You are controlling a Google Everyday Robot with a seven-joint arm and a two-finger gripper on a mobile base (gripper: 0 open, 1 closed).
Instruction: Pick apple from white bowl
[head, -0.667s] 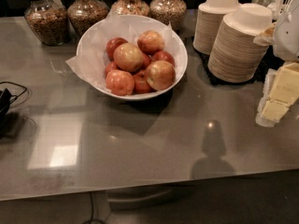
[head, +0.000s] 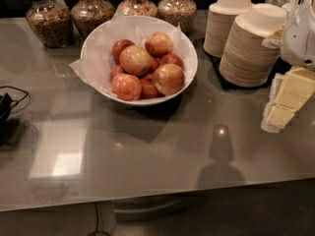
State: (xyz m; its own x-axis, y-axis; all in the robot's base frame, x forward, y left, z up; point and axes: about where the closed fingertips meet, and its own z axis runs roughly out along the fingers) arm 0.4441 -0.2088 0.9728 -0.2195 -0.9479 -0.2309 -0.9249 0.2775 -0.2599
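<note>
Camera view: nearest, along the near edge of the counter (head: 147, 171), only a glossy grey surface with light reflections is seen, and a dark cable (head: 10, 100) lies at the left edge. Further in, at the right edge, the gripper (head: 283, 107) is held above the counter, well apart from the fruit; it is wide open.

Beyond mid-counter the white bowl (head: 98, 43) is set, lined with crumpled paper. The apple (head: 168, 78) is found at the near right of the pile, pressed against smaller red apples (head: 147, 85) and close to the rim.

Several failures are judged possible. Because the fruit is packed tightly, a neighbour could be clamped instead, or be knocked out over the low rim. The round, smooth skin could slip from an off-centre grip. The paper could be snagged and dragged up, or the light bowl shoved across the slick surface.

Farther back, the stacked disposable bowls (head: 251, 48) stand between gripper and fruit and could be toppled by a low sideways sweep. Four glass jars (head: 88, 14) are lined along the far edge.
</note>
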